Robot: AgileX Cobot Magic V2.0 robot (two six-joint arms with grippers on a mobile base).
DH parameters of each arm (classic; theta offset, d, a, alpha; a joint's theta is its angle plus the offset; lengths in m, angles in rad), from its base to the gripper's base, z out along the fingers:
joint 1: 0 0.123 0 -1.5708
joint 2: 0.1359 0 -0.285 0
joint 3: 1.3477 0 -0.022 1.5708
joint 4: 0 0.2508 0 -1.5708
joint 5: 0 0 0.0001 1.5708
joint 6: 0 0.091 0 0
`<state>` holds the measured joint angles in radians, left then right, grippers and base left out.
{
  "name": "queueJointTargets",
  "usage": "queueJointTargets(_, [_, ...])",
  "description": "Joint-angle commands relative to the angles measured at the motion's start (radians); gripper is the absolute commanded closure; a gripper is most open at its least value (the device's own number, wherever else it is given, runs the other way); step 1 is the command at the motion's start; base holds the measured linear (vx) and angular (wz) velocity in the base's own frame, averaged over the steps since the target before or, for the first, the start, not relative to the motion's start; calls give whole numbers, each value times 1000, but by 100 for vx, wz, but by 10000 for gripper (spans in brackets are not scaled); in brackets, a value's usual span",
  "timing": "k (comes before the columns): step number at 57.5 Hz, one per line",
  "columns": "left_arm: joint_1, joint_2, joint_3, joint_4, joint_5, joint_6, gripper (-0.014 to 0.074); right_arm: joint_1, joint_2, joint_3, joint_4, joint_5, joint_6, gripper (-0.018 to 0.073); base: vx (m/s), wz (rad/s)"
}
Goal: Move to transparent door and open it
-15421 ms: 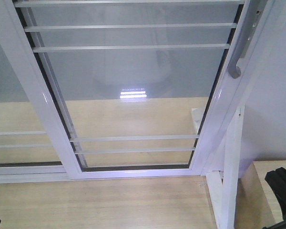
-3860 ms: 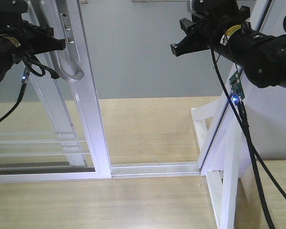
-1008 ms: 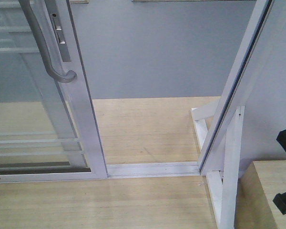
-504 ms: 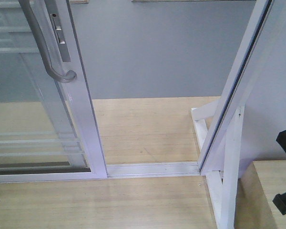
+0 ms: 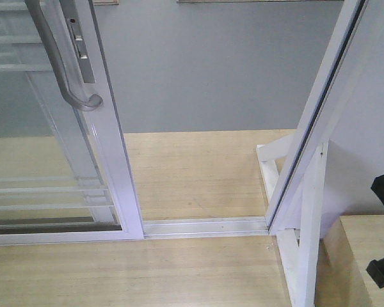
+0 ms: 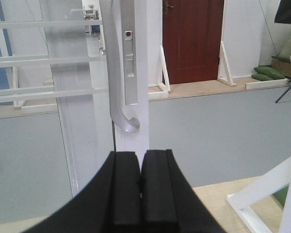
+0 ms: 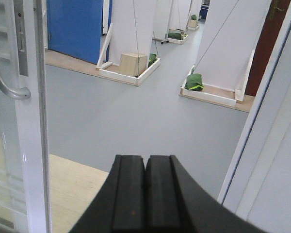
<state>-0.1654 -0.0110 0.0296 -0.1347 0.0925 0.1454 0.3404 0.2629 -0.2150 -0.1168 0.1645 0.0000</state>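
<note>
Door slid aside, both arms holding still.

In the front view I'm seeing the transparent door (image 5: 83, 128) standing at left, the track (image 5: 205, 227) and the doorway lying bare beside it, so opening looks done; fifteen seconds back it was spanning the whole gap, and the arms raised four seconds ago are now still at the edges of the frame. In the left wrist view the left gripper (image 6: 140, 182) is sitting pressed closed and empty just below the handle (image 6: 119, 97). In the right wrist view the right gripper (image 7: 145, 187) is likewise sitting closed and empty, the door standing up and to its left.
</note>
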Motion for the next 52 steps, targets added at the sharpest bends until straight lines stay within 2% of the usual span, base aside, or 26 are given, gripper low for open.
queueJointTargets(1, [-8, -5, 17, -2, -74, -4, 603, -6, 9, -29, -4, -79, 0, 564, 0, 0])
queueJointTargets(39, [-8, -5, 17, -2, -74, -4, 603, -6, 9, -29, -2, -81, -7, 564, 0, 0])
queueJointTargets(43, [-8, -5, 17, -2, -74, -4, 603, -6, 7, -29, 24, -93, -7, 564, 0, 0])
queueJointTargets(49, [-8, -5, 17, -2, -74, -4, 603, -3, -16, -24, 117, -99, -7, 564, 0, 0])
queueJointTargets(52, [-8, -5, 17, -2, -74, -4, 603, -3, -51, 2, 127, -118, -7, 564, 0, 0])
